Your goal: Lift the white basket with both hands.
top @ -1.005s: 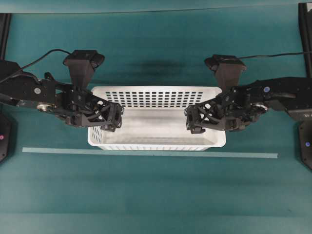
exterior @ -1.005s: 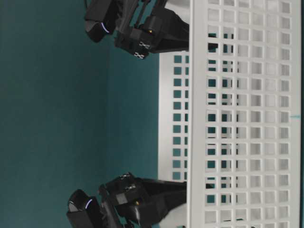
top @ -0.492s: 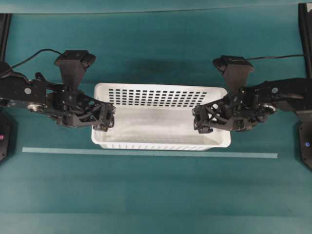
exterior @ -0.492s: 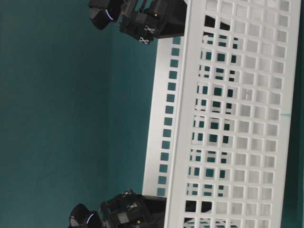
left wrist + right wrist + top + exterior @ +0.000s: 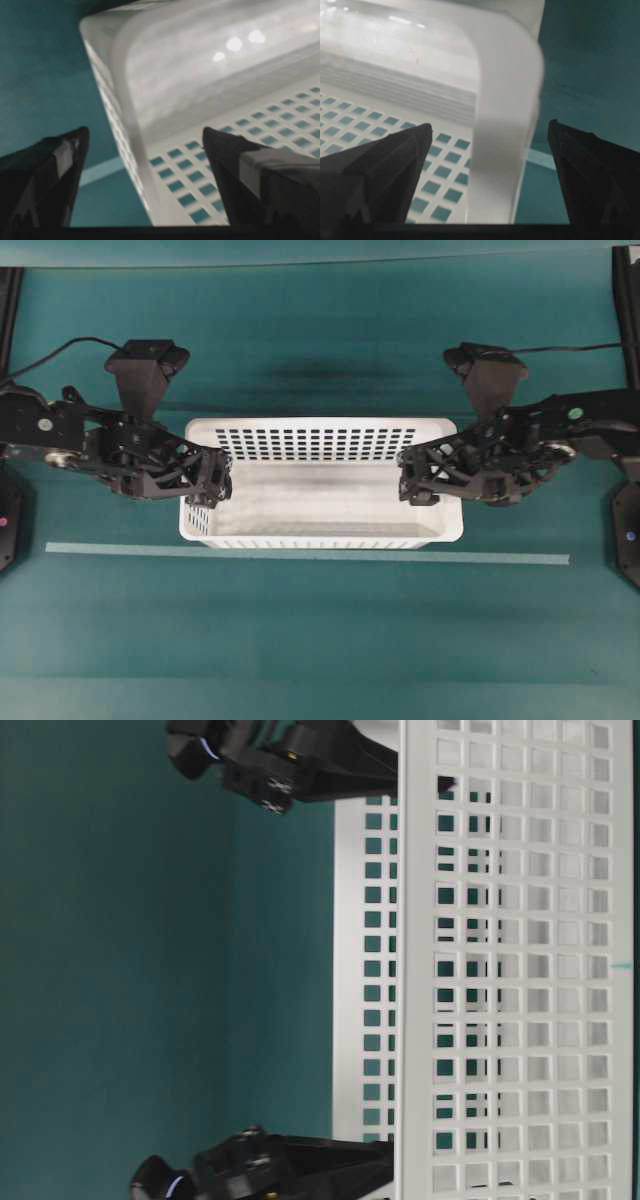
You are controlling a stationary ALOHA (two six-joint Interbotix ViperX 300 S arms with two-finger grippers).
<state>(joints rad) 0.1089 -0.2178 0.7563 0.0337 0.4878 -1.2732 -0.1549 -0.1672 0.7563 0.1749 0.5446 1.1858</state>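
Note:
The white basket [image 5: 320, 443] sits level in the middle of the teal table, long side across the overhead view. My left gripper [image 5: 220, 487] is at its left end wall and my right gripper [image 5: 405, 480] at its right end wall. In the left wrist view the left gripper [image 5: 145, 131] is open, with the basket rim [image 5: 132, 125] passing between its fingers, one finger outside and one inside. The right gripper [image 5: 490, 125] is open in the same way astride the rim [image 5: 507, 115]. Neither pair of fingers touches the rim. The table-level view shows the slotted long wall [image 5: 500, 960].
A pale tape strip [image 5: 300, 553] runs across the table just in front of the basket. Black arm bases stand at the left edge [image 5: 8, 520] and right edge [image 5: 627, 530]. Cables [image 5: 70, 345] trail from the wrist cameras.
Half a second ago the basket was tilted and shifted up-right; now it is level again where it stood a second ago. Both grippers have drawn slightly outward towards the end walls, jaws still wide.

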